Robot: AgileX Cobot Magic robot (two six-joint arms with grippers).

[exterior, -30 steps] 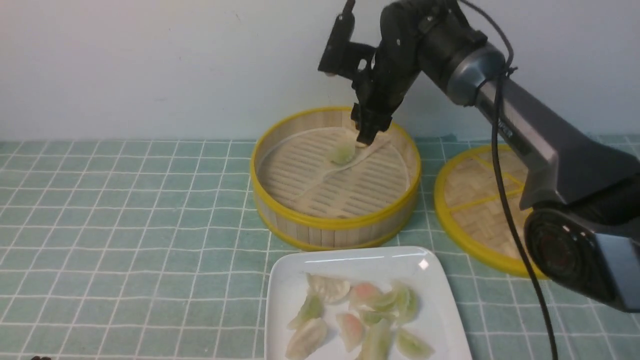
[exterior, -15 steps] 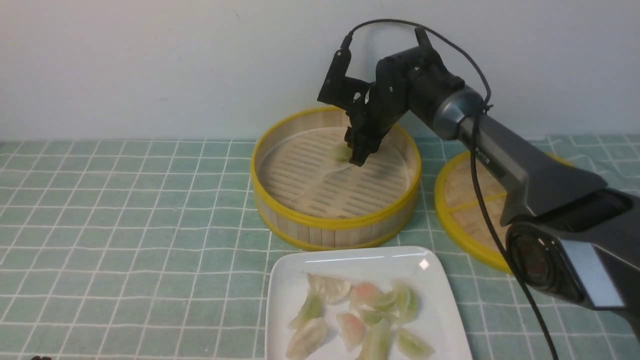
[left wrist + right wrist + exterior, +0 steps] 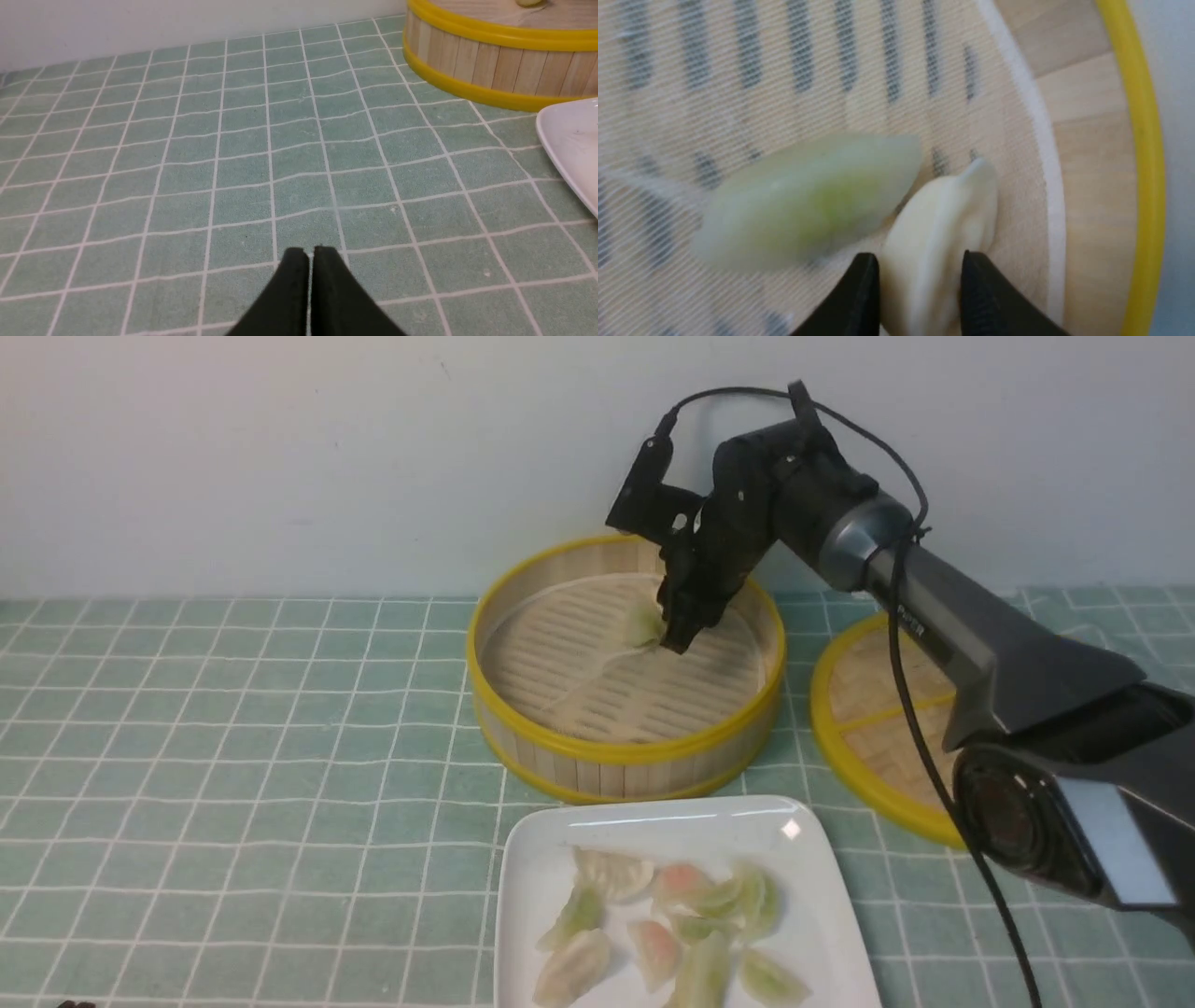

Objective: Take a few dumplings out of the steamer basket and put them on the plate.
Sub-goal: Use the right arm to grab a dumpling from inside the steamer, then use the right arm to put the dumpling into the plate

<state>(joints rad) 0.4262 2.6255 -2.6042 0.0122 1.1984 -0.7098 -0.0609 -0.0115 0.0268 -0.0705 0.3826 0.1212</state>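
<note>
Left gripper (image 3: 310, 252): fingers pressed together, holding nothing, low over the cloth (image 3: 187, 154), well to 9 o'clock of the basket.
Basket (image 3: 625, 751): lid off, liner (image 3: 597, 681) bare except for two pieces near 12 o'clock.
Green dumpling (image 3: 642, 623): lying on the liner, touching the white one, just outside the right gripper.
White dumpling (image 3: 938, 233): lying beside the basket wall, between the right gripper's fingers; hidden by the gripper in the front view.
Right gripper (image 3: 920, 266): pinching the white dumpling, one finger against each side.
Plate (image 3: 541, 859): at 6 o'clock of the basket, holding several dumplings (image 3: 667, 919) in a loose heap.
Lid (image 3: 882, 709): flat on the cloth at 3 o'clock of the basket.
Step in hand: grasping one more piece; most of the task looks done.
Next move calls for: a firm but gentle hold, a straight lift clear of the rim without dragging the green dumpling, then a carry toward 6 o'clock to a bare patch of the plate.
</note>
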